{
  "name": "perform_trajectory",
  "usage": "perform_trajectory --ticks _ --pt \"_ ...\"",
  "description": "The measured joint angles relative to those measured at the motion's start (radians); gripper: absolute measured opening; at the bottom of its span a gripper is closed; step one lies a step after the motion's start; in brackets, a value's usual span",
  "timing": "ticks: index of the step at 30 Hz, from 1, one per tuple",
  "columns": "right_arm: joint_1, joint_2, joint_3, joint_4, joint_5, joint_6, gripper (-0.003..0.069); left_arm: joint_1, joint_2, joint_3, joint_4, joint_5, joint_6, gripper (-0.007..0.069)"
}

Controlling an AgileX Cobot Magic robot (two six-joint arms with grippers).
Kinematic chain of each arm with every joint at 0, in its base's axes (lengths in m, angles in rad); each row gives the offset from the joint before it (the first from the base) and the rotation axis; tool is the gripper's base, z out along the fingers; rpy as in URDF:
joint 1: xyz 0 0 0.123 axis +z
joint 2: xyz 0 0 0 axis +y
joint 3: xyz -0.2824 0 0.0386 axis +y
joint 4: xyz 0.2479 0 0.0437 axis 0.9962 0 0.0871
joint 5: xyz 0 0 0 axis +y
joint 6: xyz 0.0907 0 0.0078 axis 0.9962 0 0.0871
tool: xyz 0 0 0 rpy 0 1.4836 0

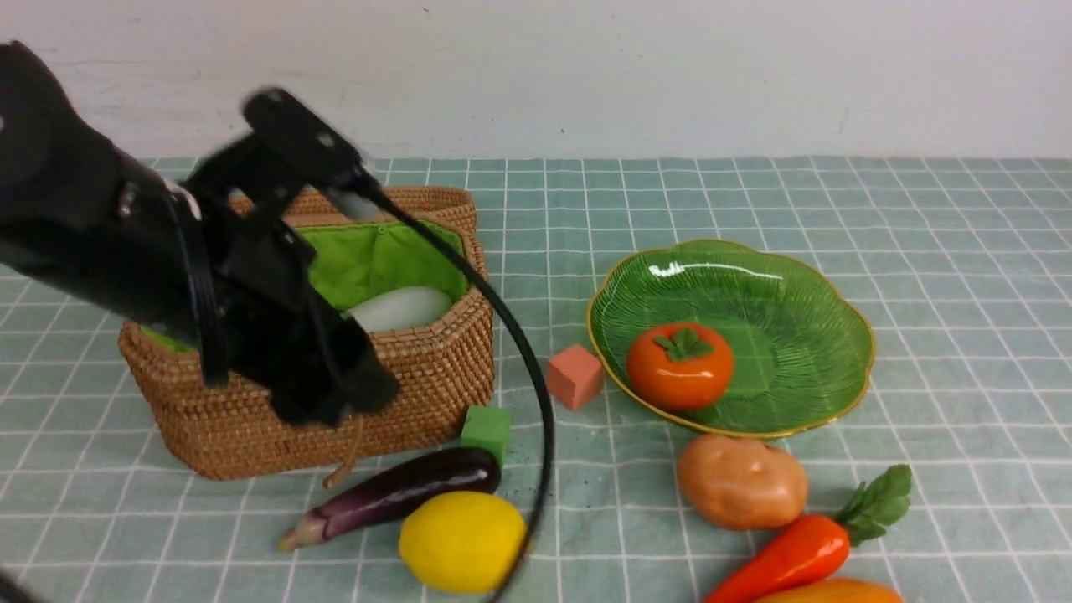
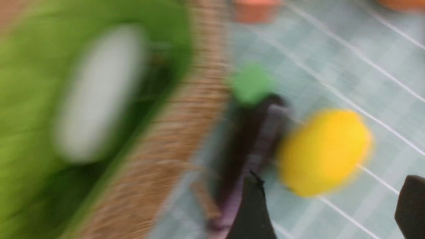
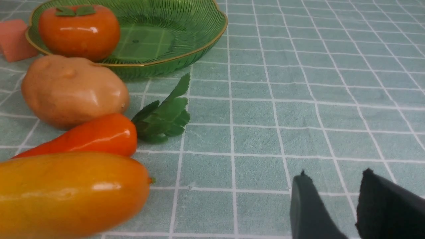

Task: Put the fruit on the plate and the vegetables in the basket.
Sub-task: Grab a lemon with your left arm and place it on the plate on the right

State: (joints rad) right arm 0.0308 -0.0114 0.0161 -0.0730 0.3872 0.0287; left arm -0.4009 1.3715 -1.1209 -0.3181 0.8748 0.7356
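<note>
The persimmon [image 1: 680, 366] sits on the green plate [image 1: 804, 335], on the side nearer the basket [image 1: 419, 377], and most of the plate is bare. The lemon [image 1: 462, 540] lies on the checked cloth [image 1: 963, 251] in front of the basket, just beside the eggplant [image 1: 402, 494]. Only the top of the mango [image 1: 829, 591] peeks in at the bottom edge of the front view. The white radish [image 1: 400, 307] is inside the basket, on the green lining. The potato [image 1: 741, 481] is right by the plate's near rim, and the carrot [image 1: 791, 553] lies between it and the mango, packed close. A pink cube [image 1: 574, 376] sits just beside the plate's rim. A green cube [image 1: 487, 429] sits at the basket's corner, by the tip of the eggplant. There is a wide stretch of cloth to the right of the plate. The left arm hangs in front of the basket and hides part of its near wall, and a black cable [image 1: 536, 402] loops from the arm down past the lemon. The left wrist view is very blurry, but it shows the left gripper [image 2: 332, 177] with its fingers far apart and nothing in them, above the lemon and eggplant. Only the right wrist view shows the right gripper [image 3: 334, 172]. It is low over the cloth, well apart from the mango, with a small gap between its fingers and nothing held. That view also shows much more of the mango.
</note>
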Motion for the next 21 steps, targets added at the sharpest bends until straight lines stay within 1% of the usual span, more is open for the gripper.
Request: perform_trajectory --ticks 2,3,4,5,6,7,9,11,13,16,17,19,21 --pt "0.0 0.0 0.0 0.0 0.0 0.0 0.0241 -0.029 0.005 0.006 0.002 0.02 0.024 0.0522" --pt "0.0 0.0 0.0 0.0 0.0 0.0 0.0241 -0.083 0.021 0.01 0.018 0.032 0.059 0.0521" --pt "0.0 0.0 0.0 0.0 0.0 0.0 0.0241 -0.116 0.043 0.013 0.045 0.028 0.074 0.0521" --pt "0.0 0.0 0.0 0.0 0.0 0.0 0.0241 -0.12 0.046 0.013 0.051 0.027 0.075 0.0521" --pt "0.0 0.0 0.0 0.0 0.0 0.0 0.0241 -0.137 0.062 0.014 0.076 0.018 0.078 0.0521" --pt "0.0 0.0 0.0 -0.01 0.0 0.0 0.0241 -0.166 0.1 0.014 0.135 -0.009 0.076 0.0523" --pt "0.0 0.0 0.0 -0.022 0.0 0.0 0.0241 -0.188 0.144 0.014 0.184 -0.039 0.064 0.0533" --pt "0.0 0.0 0.0 -0.041 0.0 0.0 0.0241 -0.199 0.173 0.014 0.203 -0.054 0.051 0.055" --pt "0.0 0.0 0.0 -0.061 0.0 0.0 0.0241 -0.211 0.211 0.015 0.209 -0.074 0.038 0.0583" --pt "0.0 0.0 0.0 -0.081 0.001 0.0 0.0241 -0.215 0.255 0.015 0.217 -0.143 0.019 0.0621" --pt "0.0 0.0 0.0 -0.085 0.002 0.0 0.0241 -0.215 0.258 0.015 0.221 -0.149 0.019 0.0622" --pt "0.0 0.0 0.0 -0.092 0.002 0.0 0.0241 -0.215 0.29 0.015 0.246 -0.206 0.002 0.0631" --pt "0.0 0.0 0.0 -0.095 0.002 0.0 0.0241 -0.215 0.302 0.015 0.254 -0.217 -0.003 0.0632"
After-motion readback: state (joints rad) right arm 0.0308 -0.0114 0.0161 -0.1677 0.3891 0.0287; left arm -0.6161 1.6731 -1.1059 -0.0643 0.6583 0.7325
